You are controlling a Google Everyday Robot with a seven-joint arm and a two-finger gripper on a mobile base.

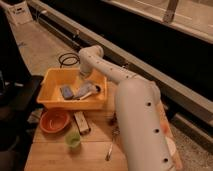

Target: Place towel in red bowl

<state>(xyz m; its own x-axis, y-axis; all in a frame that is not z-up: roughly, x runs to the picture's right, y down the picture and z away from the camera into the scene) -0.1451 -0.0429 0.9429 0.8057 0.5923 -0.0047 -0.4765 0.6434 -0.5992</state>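
Note:
The towel (85,91) is a pale grey crumpled cloth lying inside the yellow bin (50,100). The red bowl (54,120) sits empty on the wooden table, in front of the bin at the left. My white arm reaches from the lower right, bends at the elbow (90,53) and comes down into the bin. My gripper (86,80) is over the bin's back right part, just above the towel. It is not touching the towel.
A blue-grey pad (66,92) lies in the bin left of the towel. A green cup (73,140), a brown block (81,122) and a utensil (111,148) lie on the table (55,157). A black cable coil (69,59) lies on the floor behind.

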